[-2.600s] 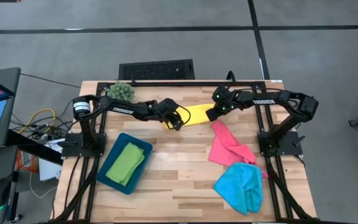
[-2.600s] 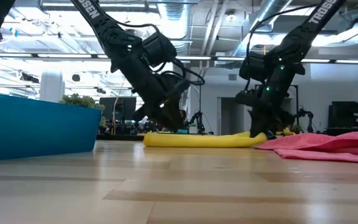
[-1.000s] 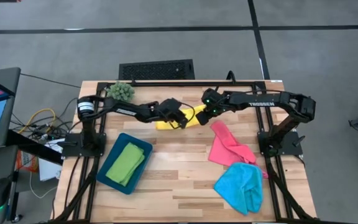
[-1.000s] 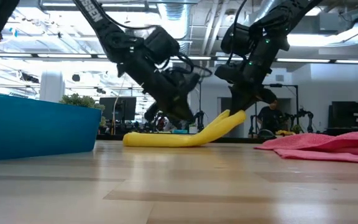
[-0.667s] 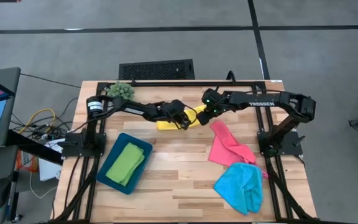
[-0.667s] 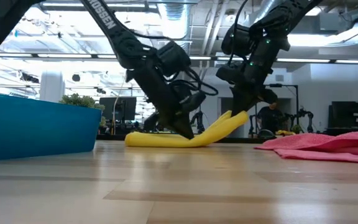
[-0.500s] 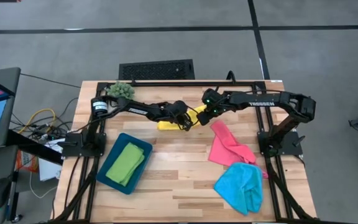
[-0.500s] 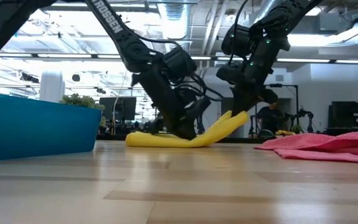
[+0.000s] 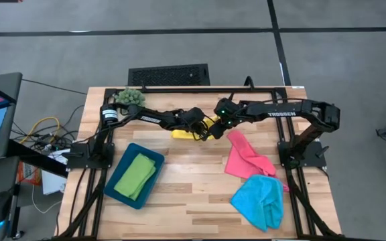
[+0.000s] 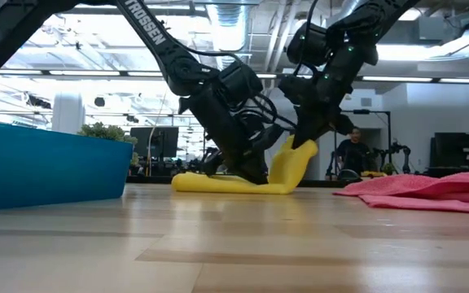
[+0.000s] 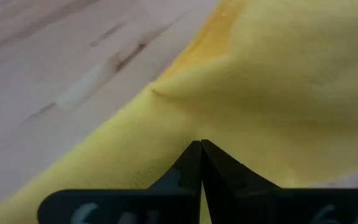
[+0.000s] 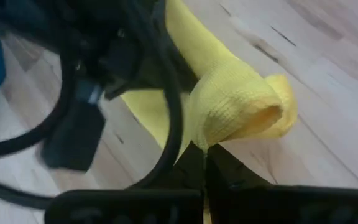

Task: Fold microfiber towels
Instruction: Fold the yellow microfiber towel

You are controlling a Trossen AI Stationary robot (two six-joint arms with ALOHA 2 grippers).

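Two claws on yellow towel (image 9: 185,134) at bench (image 9: 193,201) far middle: right claw (image 10: 306,145) pinching its lifted end, left claw (image 10: 255,175) pressed together, tip down on flat part. Green towel (image 9: 137,175) in teal tray (image 9: 118,189); pink towel (image 9: 245,157), blue towel (image 9: 259,199) near right side.

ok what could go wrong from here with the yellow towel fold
The right gripper holds up one end of the yellow towel by a thin pinch, so it might slip out before the fold lands. The left gripper, shut and pressing the towel onto the table, sits right under that raised flap; the fold could drape over it, or the two arms could bump.
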